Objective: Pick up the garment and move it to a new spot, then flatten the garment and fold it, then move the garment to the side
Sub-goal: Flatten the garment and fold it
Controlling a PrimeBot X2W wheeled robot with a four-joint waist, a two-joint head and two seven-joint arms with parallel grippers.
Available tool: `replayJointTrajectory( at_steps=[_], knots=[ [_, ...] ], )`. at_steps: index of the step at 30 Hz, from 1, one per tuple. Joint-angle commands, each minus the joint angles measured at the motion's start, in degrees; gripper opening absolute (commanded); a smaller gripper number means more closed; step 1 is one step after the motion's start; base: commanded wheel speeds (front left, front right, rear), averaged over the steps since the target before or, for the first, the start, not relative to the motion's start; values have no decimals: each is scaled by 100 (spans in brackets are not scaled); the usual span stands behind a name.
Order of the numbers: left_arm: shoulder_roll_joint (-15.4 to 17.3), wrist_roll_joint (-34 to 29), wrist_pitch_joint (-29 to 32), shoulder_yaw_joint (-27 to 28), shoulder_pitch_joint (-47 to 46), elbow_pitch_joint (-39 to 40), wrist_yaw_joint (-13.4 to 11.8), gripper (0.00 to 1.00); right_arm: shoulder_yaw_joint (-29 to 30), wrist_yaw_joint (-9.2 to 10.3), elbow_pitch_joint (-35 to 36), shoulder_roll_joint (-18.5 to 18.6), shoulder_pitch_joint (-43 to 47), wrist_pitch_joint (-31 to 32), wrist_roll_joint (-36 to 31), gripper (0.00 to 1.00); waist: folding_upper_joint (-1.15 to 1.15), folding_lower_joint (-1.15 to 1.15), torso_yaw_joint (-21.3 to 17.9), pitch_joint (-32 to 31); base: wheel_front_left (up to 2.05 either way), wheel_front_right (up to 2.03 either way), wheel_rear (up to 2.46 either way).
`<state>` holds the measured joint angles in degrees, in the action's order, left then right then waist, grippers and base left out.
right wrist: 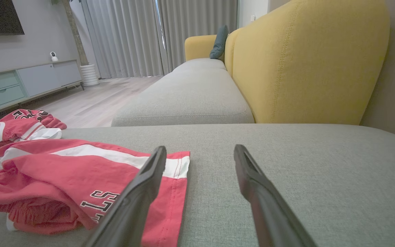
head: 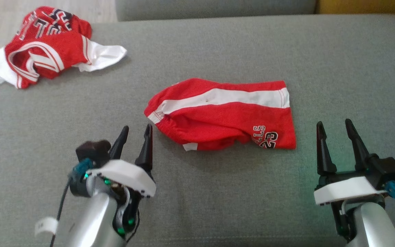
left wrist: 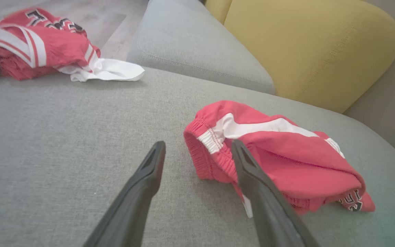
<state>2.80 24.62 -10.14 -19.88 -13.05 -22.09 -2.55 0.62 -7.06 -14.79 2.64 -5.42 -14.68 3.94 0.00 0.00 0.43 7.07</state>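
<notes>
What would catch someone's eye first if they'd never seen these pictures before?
Rumpled red shorts with a white side stripe lie mid-cushion on the grey sofa cushion, between the left gripper and the right gripper, both open and empty. A crumpled red and white jersey sits at the cushion's far left corner. In the right wrist view, a yellow backrest rises behind.

silver forearms (head: 91, 216), white wrist shells (head: 129, 176), black tapered jaws
</notes>
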Motion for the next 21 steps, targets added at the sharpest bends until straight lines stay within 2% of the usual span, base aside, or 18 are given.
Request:
replayJointTrajectory(
  at_steps=[1, 8, 17, 18, 20, 21],
  knots=[
    [9, 155, 45, 134, -362, 76, -22, 100, -153, -43, 201, 23, -221, -32, -47, 100, 0, 0, -91, 166, 0, 0, 0],
    [8, 861, 173, 47, -809, -308, -40, 100, -225, -43, 228, 23, -337, -32, -25, 100, 0, 0, -270, 479, 0, 0, 0],
    [8, 1228, 36, -65, -1063, -547, -20, 100, -246, -43, 269, 23, -384, -32, -15, 100, 0, 0, -355, 596, 0, 0, 0],
    [8, 1265, 7, -82, -1078, -548, -14, 96, -250, -43, 273, 23, -384, -32, -13, 100, 0, 0, -362, 602, 0, 0, 0],
    [8, 1319, -45, -114, -1099, -542, -11, 55, -257, -43, 280, 23, -383, -32, -9, 100, 0, 0, -374, 610, 0, 0, 0],
    [8, 1343, -63, -129, -1103, -538, -10, 43, -260, -43, 281, 23, -382, -32, -6, 100, 0, 0, -380, 611, 0, 0, 0]
  ],
)
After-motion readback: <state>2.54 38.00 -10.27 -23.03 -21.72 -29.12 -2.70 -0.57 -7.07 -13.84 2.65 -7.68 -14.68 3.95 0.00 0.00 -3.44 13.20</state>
